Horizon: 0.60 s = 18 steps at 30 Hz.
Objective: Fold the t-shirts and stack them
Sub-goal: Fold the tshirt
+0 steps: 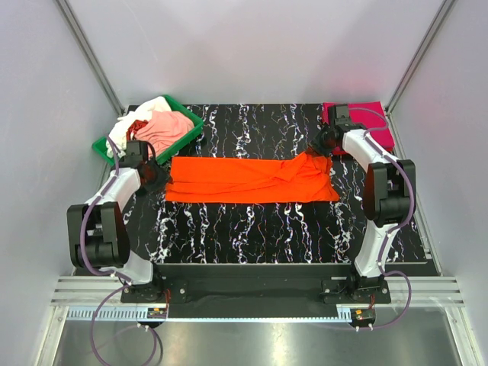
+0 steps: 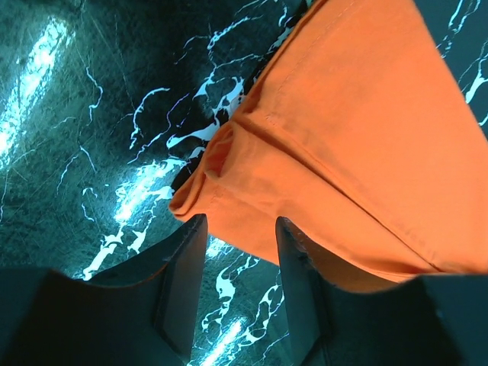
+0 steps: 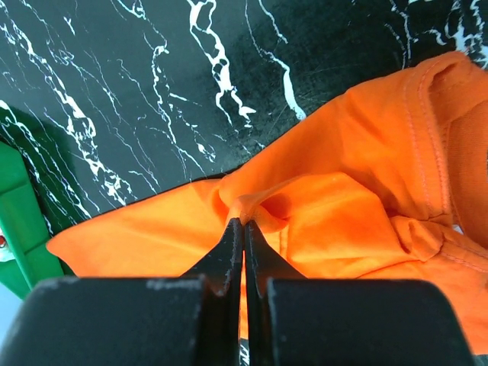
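At orange t-shirt (image 1: 244,181) ends: right end effector (image 3: 244,223) clamped on, left end effector (image 2: 241,226) apart.

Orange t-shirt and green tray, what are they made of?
The orange t-shirt looks like soft matte cloth, maybe cotton: it wrinkles and shows stitched hems. The green tray looks like hard smooth plastic: its rim is straight and stiff.

So the left gripper (image 2: 240,229) has its jaws apart, and the folded corner of the orange t-shirt (image 2: 351,137) lies just beyond the fingertips. A seam runs along the cloth, with black marbled counter (image 2: 91,152) underneath.
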{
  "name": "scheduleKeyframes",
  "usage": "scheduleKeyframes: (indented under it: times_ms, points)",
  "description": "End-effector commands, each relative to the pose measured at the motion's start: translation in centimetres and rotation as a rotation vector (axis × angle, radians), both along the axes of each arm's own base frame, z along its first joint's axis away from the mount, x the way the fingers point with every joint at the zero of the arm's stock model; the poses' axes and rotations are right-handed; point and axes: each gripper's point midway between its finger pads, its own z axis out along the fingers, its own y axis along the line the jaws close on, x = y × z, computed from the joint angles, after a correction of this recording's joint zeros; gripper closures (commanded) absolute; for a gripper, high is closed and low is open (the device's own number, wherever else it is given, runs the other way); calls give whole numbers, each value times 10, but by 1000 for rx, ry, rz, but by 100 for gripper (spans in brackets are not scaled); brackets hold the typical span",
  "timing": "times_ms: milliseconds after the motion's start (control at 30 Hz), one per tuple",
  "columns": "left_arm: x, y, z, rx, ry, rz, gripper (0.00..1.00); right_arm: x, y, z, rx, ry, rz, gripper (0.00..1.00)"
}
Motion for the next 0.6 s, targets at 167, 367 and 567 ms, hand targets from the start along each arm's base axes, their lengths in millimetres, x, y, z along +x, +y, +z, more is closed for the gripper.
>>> scheduleKeyframes:
  times_ms: [167,367,567]
  points:
    - [11,3,-1,20,-38,17,53,9,3,29,44,-83,3,100]
    - [21,-6,-9,-16,-42,11,59,9,3,29,57,-83,1,100]
    - [25,-9,-18,-27,-21,6,64,9,3,34,62,-91,-2,100]
